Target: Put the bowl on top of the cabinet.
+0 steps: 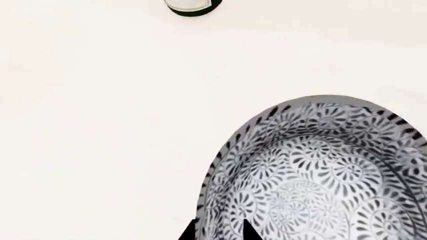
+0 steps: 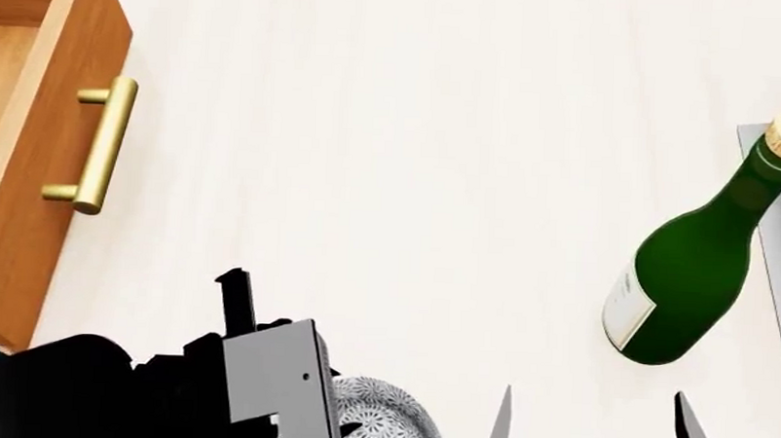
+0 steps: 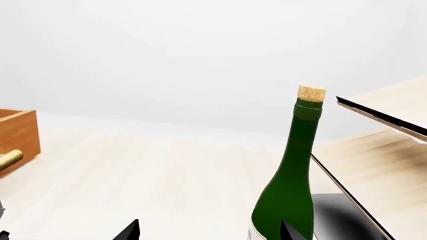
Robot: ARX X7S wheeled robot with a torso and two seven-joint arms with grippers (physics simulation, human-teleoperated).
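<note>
The bowl (image 1: pixel 313 170), white-grey with a fine black swirl pattern, fills the near part of the left wrist view. My left gripper (image 1: pixel 219 232) is partly open around the bowl's rim, one finger inside and one outside. In the head view only a sliver of the bowl (image 2: pixel 380 421) shows beside the dark left arm (image 2: pixel 229 389). The orange-brown cabinet (image 2: pixel 34 197) with a brass bar handle (image 2: pixel 101 146) stands at the far left, apart from the bowl. My right gripper (image 3: pixel 210 232) is open and holds nothing; the green bottle is just beyond one fingertip.
A green bottle (image 2: pixel 688 278) with a cork stands upright to the right, also in the right wrist view (image 3: pixel 290 185). Beside it is the pale wood and dark metal rack (image 3: pixel 387 112). The cabinet's corner (image 3: pixel 17 132) shows far off in the right wrist view.
</note>
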